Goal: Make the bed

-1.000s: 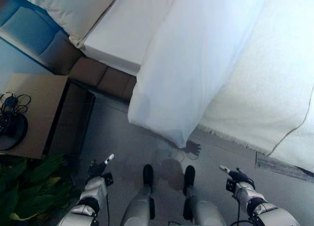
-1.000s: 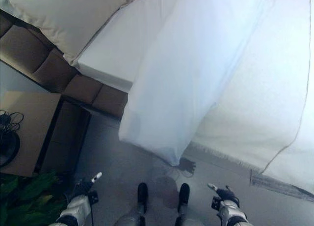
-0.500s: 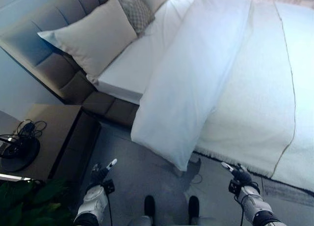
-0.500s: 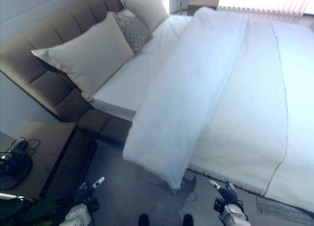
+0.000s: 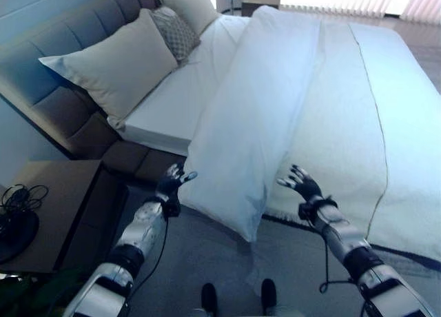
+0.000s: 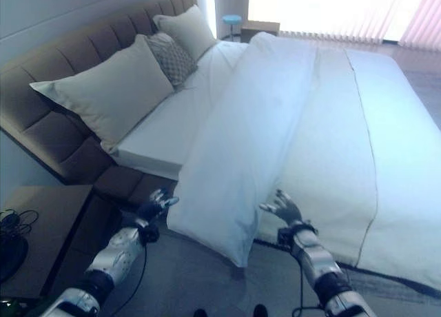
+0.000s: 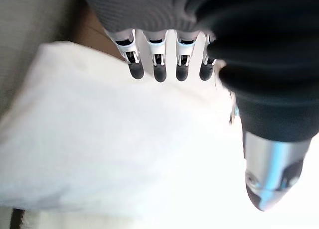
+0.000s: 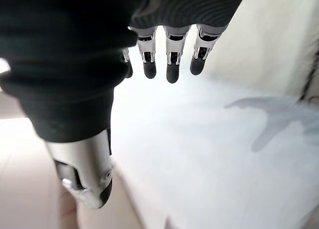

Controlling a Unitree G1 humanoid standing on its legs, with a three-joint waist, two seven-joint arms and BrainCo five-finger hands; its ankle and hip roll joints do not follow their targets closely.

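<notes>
The folded-back duvet (image 5: 269, 103) is seen lying lengthwise across the bed (image 5: 406, 89), its near corner hanging over the side edge between the left hand (image 5: 172, 184) and right hand (image 5: 301, 185), both spread and empty.

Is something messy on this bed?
Yes. The white duvet is bunched into a long folded roll lying slantwise down the bed, leaving the sheet by the pillows bare. Its lower corner hangs off the bed's edge toward the floor, between the left hand and right hand, both open.
</notes>
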